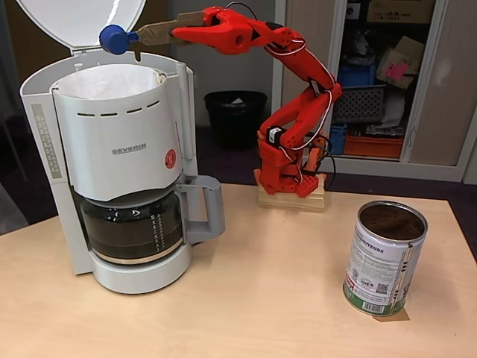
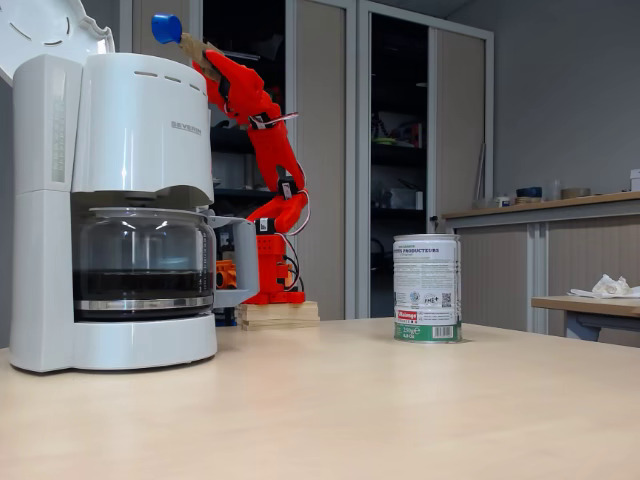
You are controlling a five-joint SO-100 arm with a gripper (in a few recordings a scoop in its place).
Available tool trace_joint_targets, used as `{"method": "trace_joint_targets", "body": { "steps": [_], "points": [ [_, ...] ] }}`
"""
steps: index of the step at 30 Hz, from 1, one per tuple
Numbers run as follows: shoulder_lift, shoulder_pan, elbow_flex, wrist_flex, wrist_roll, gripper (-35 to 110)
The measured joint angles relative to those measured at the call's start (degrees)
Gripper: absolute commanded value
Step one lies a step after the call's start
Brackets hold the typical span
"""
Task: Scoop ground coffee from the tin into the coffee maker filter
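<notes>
Tin (image 1: pixel 384 257): upright on the table (image 1: pixel 261 298), right of the coffee maker (image 1: pixel 119 156) and well apart from it; open top, ground coffee (image 1: pixel 392 221) a flat dark surface below the rim. White-and-green label.
Coffee maker: white, lid (image 1: pixel 82 22) raised; a white paper filter (image 1: pixel 112 80) sits in the open basket. Glass carafe (image 1: pixel 133 227) beneath holds dark liquid low down.
Red arm (image 1: pixel 298 97): base on a wooden block (image 1: pixel 292 200) at the table's rear, reaching left. The gripper (image 1: pixel 160 33) is clamped on a brown handle carrying a blue scoop (image 1: pixel 114 39), held just above the filter's rear rim; long axis roughly level, scoop end pointing left.
The elevated fixed view alone shows the filter and coffee surface. The low fixed view shows the tin (image 2: pixel 427 288) side-on, with the scoop (image 2: pixel 166 27) above the machine's top.
</notes>
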Motion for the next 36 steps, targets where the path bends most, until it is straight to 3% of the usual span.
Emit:
{"method": "trace_joint_targets", "body": {
  "steps": [36],
  "points": [
    [4.13,-1.41,11.07,-25.75,33.13,0]
  ]
}}
